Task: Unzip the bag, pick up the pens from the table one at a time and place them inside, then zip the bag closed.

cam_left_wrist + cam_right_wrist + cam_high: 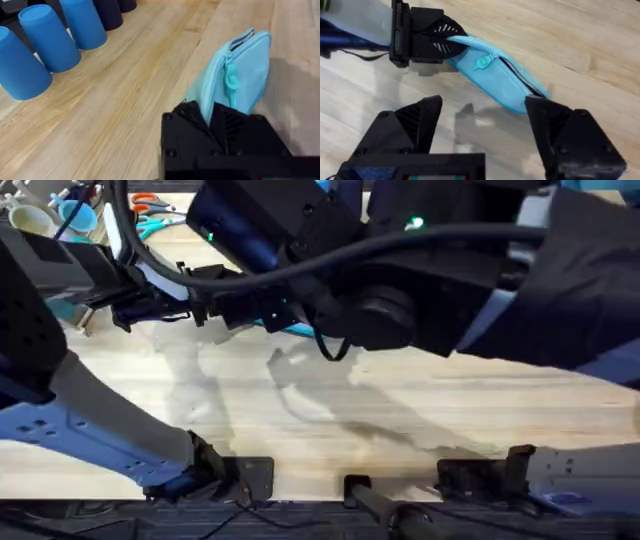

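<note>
The bag is held above the table, its long axis running away from the left gripper, whose fingers are clamped on one end. The right gripper hangs with its fingers spread wide, the bag just ahead and crosswise to them. The zip pull sits nearer the held end (so the right arm seems better placed to reach it). In the overhead view the arms cover most of the bag; no pens can be made out.
</note>
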You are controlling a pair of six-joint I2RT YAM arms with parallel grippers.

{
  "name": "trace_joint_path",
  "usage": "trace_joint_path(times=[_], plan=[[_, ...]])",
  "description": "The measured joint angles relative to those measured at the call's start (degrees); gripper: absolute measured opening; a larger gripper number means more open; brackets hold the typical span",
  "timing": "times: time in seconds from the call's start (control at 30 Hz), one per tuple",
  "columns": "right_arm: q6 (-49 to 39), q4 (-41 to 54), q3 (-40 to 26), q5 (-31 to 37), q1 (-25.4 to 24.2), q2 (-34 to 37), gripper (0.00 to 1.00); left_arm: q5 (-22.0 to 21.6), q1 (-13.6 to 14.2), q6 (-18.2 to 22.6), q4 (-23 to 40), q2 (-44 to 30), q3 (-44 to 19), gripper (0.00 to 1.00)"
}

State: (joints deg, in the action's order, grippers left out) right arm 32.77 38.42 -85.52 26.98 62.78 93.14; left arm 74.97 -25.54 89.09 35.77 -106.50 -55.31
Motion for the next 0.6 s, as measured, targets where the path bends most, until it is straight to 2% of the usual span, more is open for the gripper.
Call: trace_joint_path(times=[0.3, 0.6], plan=[[0.5, -0.08, 0.0, 0.0, 0.0, 0.0, 0.997, 0.01, 0.0, 0.01, 0.0, 0.0, 0.0, 0.042], [10.65, -0.25, 0.0, 0.0, 0.0, 0.0, 0.998, 0.01, 0.0, 0.01, 0.0, 0.0, 0.0, 0.042]])
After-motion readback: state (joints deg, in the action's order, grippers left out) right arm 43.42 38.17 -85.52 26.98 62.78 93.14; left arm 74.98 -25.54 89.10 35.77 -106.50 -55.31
